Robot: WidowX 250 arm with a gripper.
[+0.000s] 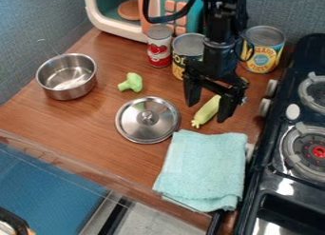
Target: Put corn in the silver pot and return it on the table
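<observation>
The end effector [206,112] is held open, fingers spread, above the toy corn [206,111], laid on the wooden surface [82,129] at three o'clock from the steel lid [133,128]. From that lid, the silver pot [68,92] is placed at ten o'clock, and a red-and-white-labelled can [159,51] is stood at twelve
</observation>
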